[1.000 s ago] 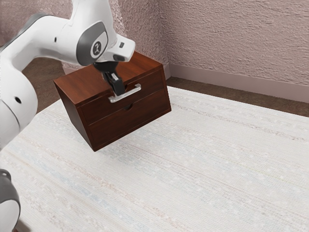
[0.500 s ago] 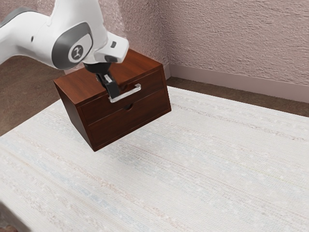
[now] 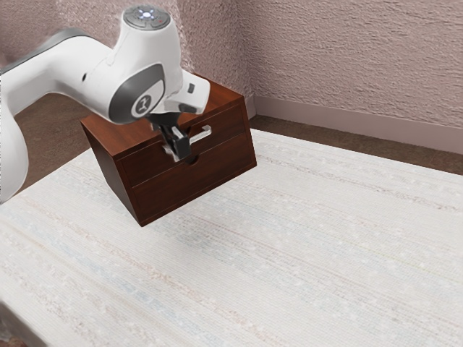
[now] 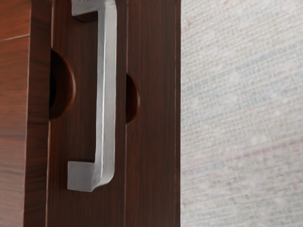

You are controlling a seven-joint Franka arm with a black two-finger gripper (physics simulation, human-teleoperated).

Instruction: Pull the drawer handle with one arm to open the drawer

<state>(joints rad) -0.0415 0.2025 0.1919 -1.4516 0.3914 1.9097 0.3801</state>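
On the pale counter the top drawer of the wooden cabinet sits shut; the gripper at its metal handle (clamped or not, I cannot tell) should pull straight outward.

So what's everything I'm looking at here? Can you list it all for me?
Cabinet: one, dark red-brown wood, on the table toward the exterior view's left, near the walls.
Handle: one, silver, on the cabinet's upper drawer front.
Table: one, whitish woven top, under the cabinet.
Walls: two, pinkish and rough, meeting in a corner behind the cabinet.
Skirting board: one, grey-pink, along the foot of the wall.
Floor: brown, between table and wall.
Arm: one, white and grey, coming in from the exterior view's left over the cabinet.
Claw: one, black, at the handle.
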